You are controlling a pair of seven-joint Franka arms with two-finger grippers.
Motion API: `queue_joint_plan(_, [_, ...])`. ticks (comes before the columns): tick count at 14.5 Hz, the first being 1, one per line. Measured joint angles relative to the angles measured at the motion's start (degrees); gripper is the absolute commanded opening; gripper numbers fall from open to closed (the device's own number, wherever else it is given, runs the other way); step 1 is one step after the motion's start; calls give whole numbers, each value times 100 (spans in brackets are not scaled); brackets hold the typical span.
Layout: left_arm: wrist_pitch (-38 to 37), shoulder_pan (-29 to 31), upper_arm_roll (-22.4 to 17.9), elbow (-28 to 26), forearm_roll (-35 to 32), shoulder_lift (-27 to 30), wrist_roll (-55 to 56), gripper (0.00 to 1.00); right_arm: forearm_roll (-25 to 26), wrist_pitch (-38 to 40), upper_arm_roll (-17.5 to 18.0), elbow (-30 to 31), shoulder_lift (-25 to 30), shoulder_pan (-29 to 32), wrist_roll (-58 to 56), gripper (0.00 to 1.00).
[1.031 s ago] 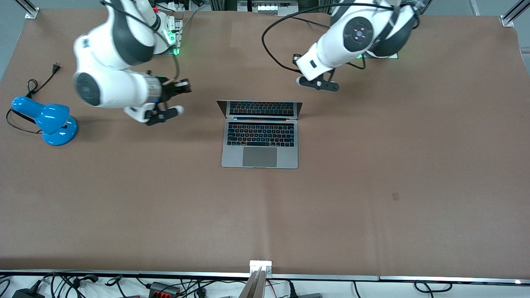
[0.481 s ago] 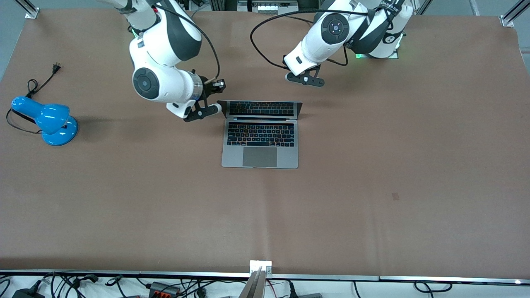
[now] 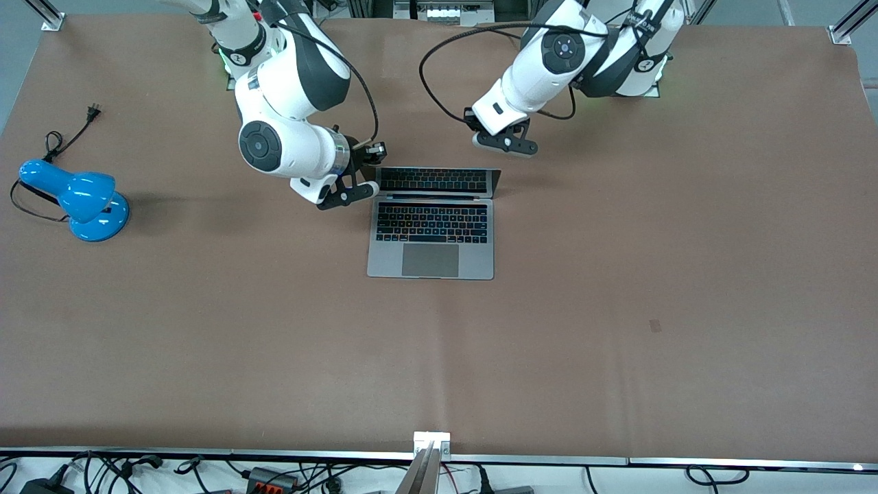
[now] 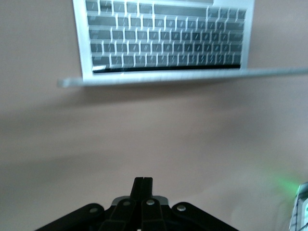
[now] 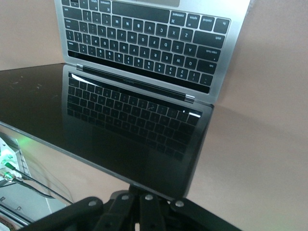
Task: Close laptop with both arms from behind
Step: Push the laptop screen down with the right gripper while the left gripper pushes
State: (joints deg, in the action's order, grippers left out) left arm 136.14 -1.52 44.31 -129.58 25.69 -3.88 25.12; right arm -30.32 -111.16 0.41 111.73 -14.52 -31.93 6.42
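The silver-grey laptop (image 3: pixel 431 240) stands open in the middle of the table, its lid (image 3: pixel 431 180) upright with the dark screen toward the front camera. My right gripper (image 3: pixel 367 182) is shut and empty, right at the lid's corner toward the right arm's end. In the right wrist view the dark screen (image 5: pixel 120 120) and the keyboard (image 5: pixel 144 33) fill the frame, and my right gripper overlaps the lid's top edge. My left gripper (image 3: pixel 504 143) is shut and empty, over bare table on the robots' side of the lid. The left wrist view shows it (image 4: pixel 143 185) apart from the lid's edge (image 4: pixel 183 77).
A blue desk lamp (image 3: pixel 75 199) with a black cord and plug (image 3: pixel 89 113) lies at the right arm's end of the table. The brown table (image 3: pixel 617 309) stretches wide toward the front camera.
Both arms have swung in toward the laptop. The right gripper has come from beside the lamp's end up to the lid's corner. The left gripper has moved closer to the lid.
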Motion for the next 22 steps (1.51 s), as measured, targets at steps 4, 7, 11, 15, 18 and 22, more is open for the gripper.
queue_joint_plan(4, [838, 23, -6, -2, 0, -364, -229, 1, -3, -82, 0, -397, -268, -62, 36, 0])
queue_joint_plan(7, [1125, 30, -8, 0, 0, -483, -283, 1, -3, -88, -44, -847, -639, -61, 36, 0])
queue_joint_plan(11, [1532, 38, -22, 0, -8, -607, -394, 1, 256, -90, -94, -1437, -1164, -58, 35, 0])
queue_joint_plan(15, [2148, 69, -330, 100, -85, -1211, -915, 1, 564, -99, -127, -1910, -1678, -50, 35, 0])
queue_joint_plan(18, [2297, 89, -513, 402, -100, -1688, -1231, 1, 834, -102, -178, -2177, -1948, -38, 35, 0])
queue_joint_plan(22, [2676, 68, -595, 675, -107, -2243, -1394, 1, 917, -106, -342, -2494, -2309, -32, 35, 0])
